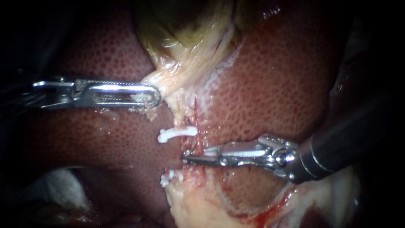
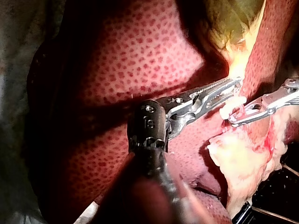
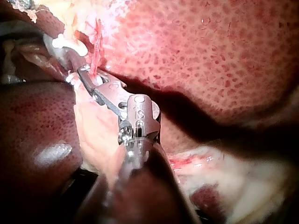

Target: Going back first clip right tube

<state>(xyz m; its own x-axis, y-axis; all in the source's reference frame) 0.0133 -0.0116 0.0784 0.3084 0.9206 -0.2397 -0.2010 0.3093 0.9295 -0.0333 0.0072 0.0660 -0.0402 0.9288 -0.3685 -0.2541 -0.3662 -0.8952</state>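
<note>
A thin pale tube (image 1: 180, 110) runs down from the yellowish gallbladder (image 1: 190, 38) between the liver lobes. A white clip (image 1: 177, 134) sits across it, and a second white clip (image 1: 168, 178) lies lower, at the edge of the fatty tissue. My right instrument (image 1: 187, 158) comes in from the right, just below the upper clip, jaws slightly open around the tube with a white clip in them. The right wrist view shows the upper clip (image 3: 63, 44) just ahead of its jaws (image 3: 83, 73). My left instrument (image 1: 157, 96) holds the gallbladder's pale neck tissue, pulling it leftward; its toothed jaws (image 2: 233, 88) also show in the left wrist view.
Mottled red liver (image 1: 274, 84) surrounds the site on both sides. Pale fatty tissue with fresh blood (image 1: 261, 215) lies below my right instrument. Something white like gauze (image 1: 59, 185) shows at the lower left.
</note>
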